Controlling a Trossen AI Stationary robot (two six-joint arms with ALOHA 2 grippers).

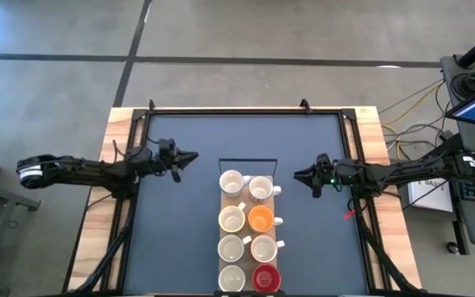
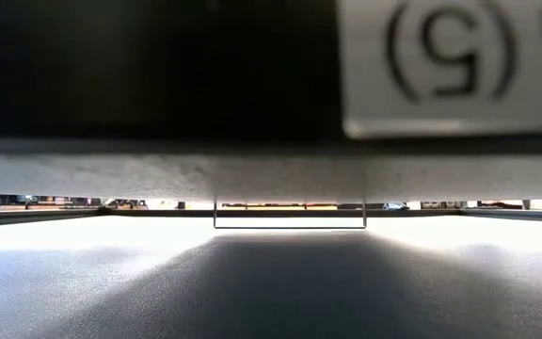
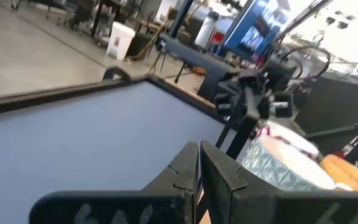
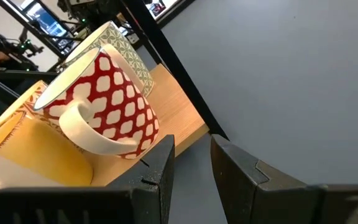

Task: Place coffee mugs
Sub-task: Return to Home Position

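Left gripper (image 1: 193, 156) pressed together, empty, over left side of table (image 1: 180, 239) | right gripper (image 1: 298, 174) slightly parted, empty, over right side | eight mugs (image 1: 232, 219) in two rows of four on wooden board (image 4: 169, 106), mid-table between them

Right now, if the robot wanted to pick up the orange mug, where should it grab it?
Probably by its handle, coming down from the right arm's side. The orange mug stands upright, mouth up, with mugs close on its other three sides; only the handle side is free. The right end effector is the nearer one.
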